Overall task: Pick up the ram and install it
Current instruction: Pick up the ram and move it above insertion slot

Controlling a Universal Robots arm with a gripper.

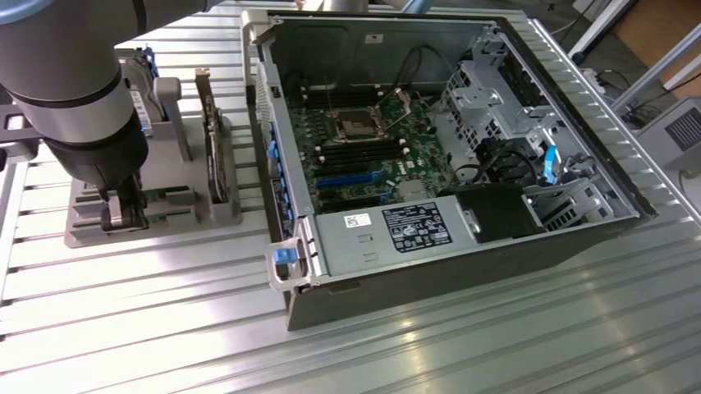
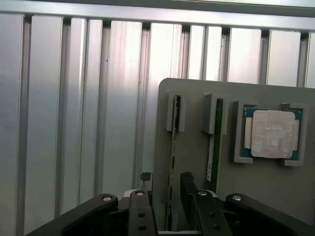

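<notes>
The ram [image 2: 173,147] stands edge-up between the released jaws (wrist view: CPU [image 2: 272,133] alongside).

The ribbed aluminium desk [image 1: 131,312] [image 2: 74,123] carries an open computer case [image 1: 261,98] lying on its side. Inside, the green motherboard [image 1: 367,160] shows a CPU socket [image 1: 356,125] near its centre and blue expansion slots [image 1: 350,179] below it. A labelled power supply [image 1: 383,234] sits at the near end, with a metal drive cage [image 1: 493,90] toward the exterior view's right. Beside the case, a grey parts fixture [image 1: 164,226] [image 2: 266,182] holds an upright expansion card [image 1: 219,148] and a square silver CPU [image 2: 272,133] seated in its recess.
</notes>
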